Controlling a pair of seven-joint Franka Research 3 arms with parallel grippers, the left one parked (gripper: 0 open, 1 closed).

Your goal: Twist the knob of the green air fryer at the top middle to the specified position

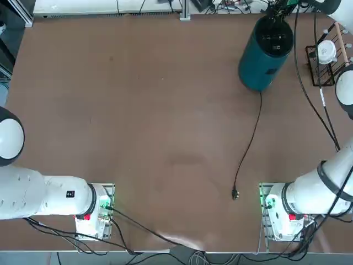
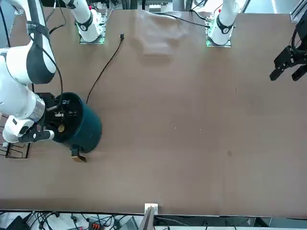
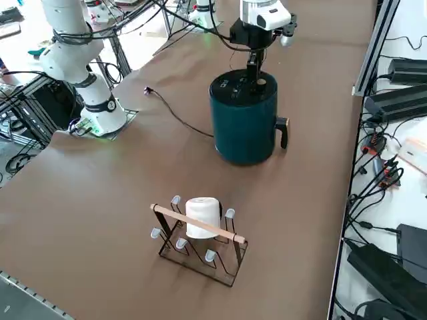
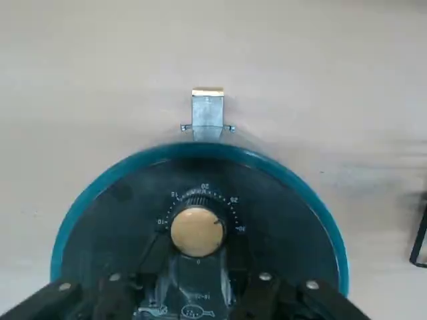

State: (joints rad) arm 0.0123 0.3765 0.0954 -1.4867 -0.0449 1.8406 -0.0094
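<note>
Top view: my overhead camera, looking straight down, arm bases nearest, right gripper (image 1: 281,8) at far edge. Front view faces me across table. Right side view: raised, diagonal. Right wrist view: closest, directly above knob (image 4: 197,231). All four share green air fryer (image 1: 263,55) below gripper.

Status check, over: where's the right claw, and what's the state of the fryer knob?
Right claw above fryer top, straddling knob. Green air fryer upright. Nothing in the way.
</note>
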